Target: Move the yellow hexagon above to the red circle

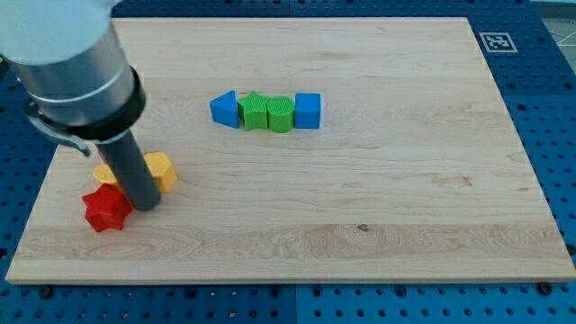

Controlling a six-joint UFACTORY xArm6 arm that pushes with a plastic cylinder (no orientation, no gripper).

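Note:
My tip (147, 206) rests on the board at the view's left. The yellow hexagon (163, 170) lies just right of the rod and touches it or nearly does. A second yellow block (105, 174) peeks out left of the rod, its shape hidden. A red star (106, 210) lies just left of the tip, close against it. I cannot make out a red circle; the arm's body covers the board above these blocks.
A row of blocks sits at the upper middle: a blue triangle (225, 109), a green star (256, 112), a green circle (281, 114) and a blue cube (308, 111). The wooden board (378, 207) has a fiducial tag (496, 41) at its top right corner.

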